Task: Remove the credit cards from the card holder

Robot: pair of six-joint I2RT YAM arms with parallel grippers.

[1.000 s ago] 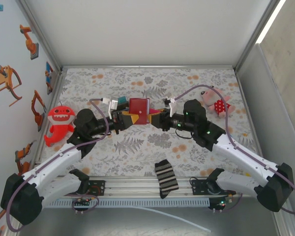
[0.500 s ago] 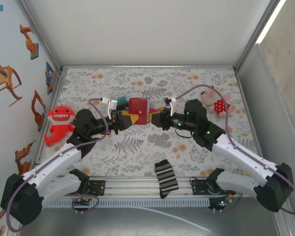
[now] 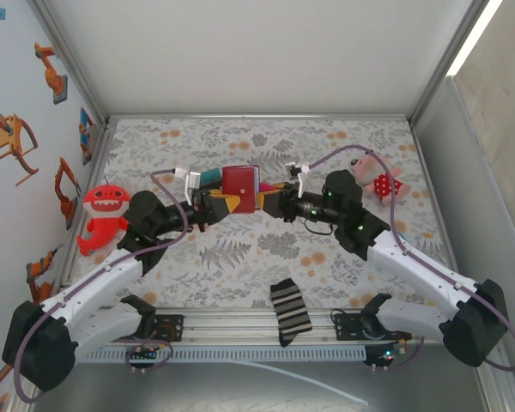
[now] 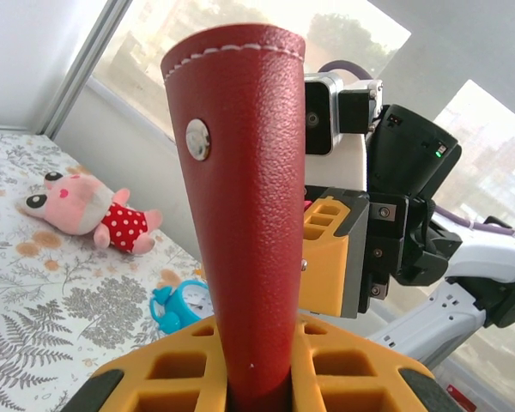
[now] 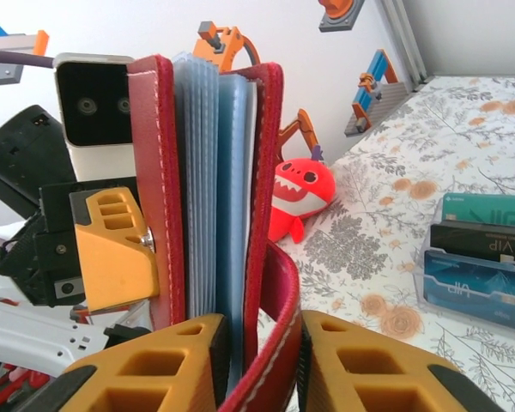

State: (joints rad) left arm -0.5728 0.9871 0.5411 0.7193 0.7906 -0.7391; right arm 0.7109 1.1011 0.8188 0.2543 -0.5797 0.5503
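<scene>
Both the left pincer [image 3: 230, 202] and the right pincer [image 3: 263, 198] are clamped shut on the dark-red card holder [image 3: 240, 182], held aloft well right of the red shark plush [image 3: 102, 215].

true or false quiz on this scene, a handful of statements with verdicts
1. The left pincer and the right pincer both grip the red card holder. True.
2. The striped sock lies at the far edge of the table. False: it lies at the near edge.
3. The red shark plush lies to the left of the card holder. True.
4. The right pincer holds the pink plush. False: the plush lies on the table, untouched.
5. Blue-grey pockets show inside the card holder. True.
</scene>
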